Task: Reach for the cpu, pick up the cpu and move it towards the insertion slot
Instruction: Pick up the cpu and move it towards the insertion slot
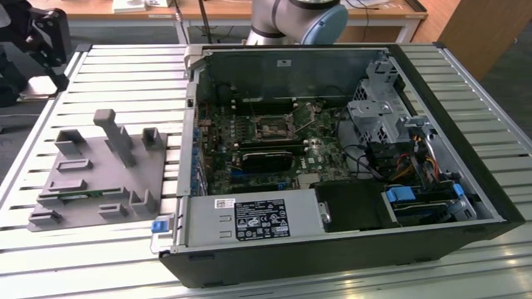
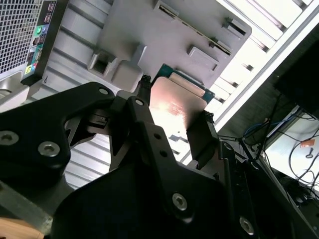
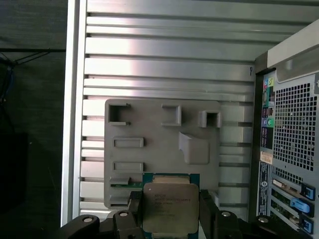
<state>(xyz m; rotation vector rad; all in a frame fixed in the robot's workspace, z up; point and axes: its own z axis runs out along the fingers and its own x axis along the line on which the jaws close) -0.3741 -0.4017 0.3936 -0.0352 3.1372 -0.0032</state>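
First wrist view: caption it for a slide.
The gripper holds the cpu above the grey fixture on the slatted table.

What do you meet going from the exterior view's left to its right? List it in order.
grey fixture → insertion slot → metal drive cage → wooden panel

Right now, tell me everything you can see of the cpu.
The cpu is a small flat square chip: silvery metal top with faint print, green rim. It is clamped on two opposite edges between the gripper's black fingers, held up above the grey fixture, touching nothing else that I can see.
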